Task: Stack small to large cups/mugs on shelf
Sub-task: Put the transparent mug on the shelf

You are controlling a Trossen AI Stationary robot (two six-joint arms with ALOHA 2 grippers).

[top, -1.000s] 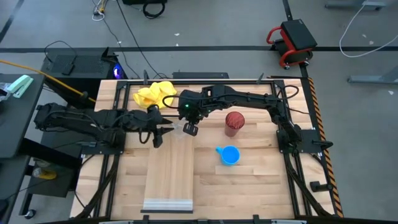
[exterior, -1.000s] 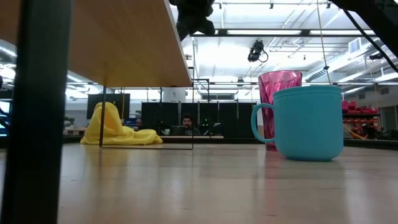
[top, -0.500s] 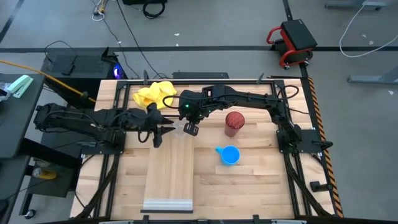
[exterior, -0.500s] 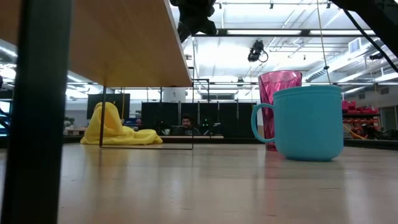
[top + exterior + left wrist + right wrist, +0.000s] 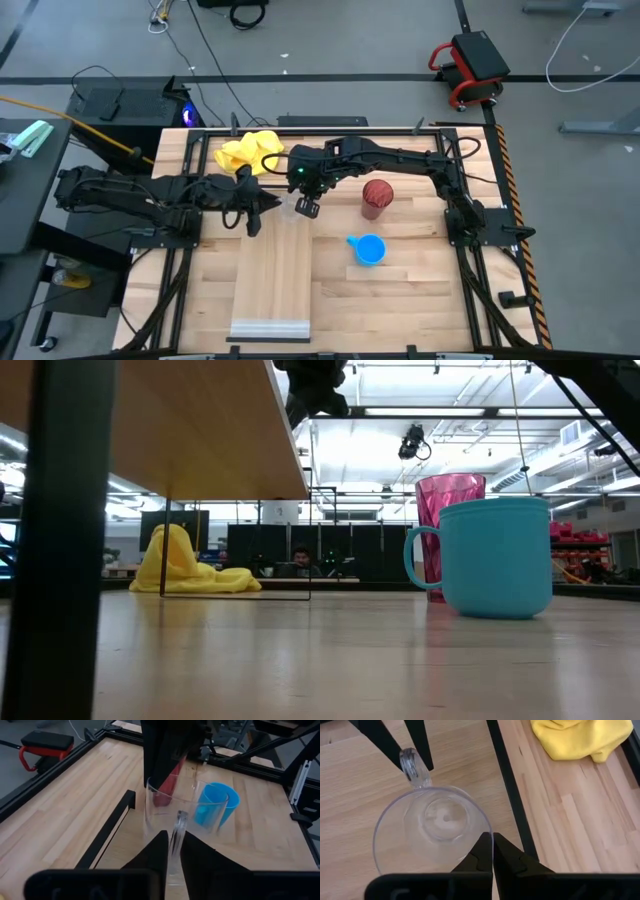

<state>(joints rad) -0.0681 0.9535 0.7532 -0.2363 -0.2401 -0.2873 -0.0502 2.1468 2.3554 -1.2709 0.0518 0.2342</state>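
Both grippers are on the small clear plastic cup (image 5: 432,832) at the far end of the long light wood shelf (image 5: 272,290). My right gripper (image 5: 492,851) is pinched narrow on the cup's rim, one finger inside the wall and one outside, which keeps the cup upright and steady. My left gripper (image 5: 170,851) comes in from the opposite side and has its fingers close on either side of the cup's clear handle (image 5: 179,827); whether they already press it I cannot tell. I judge this a handover, rim grip to handle grip, so the cup can be set down cleanly. Beyond the left gripper, past the cup, stand the bright blue mug (image 5: 369,249) and the dark red ribbed cup (image 5: 376,196) on the table (image 5: 420,290), untouched. Behind the right gripper lies a crumpled yellow cloth (image 5: 245,152).
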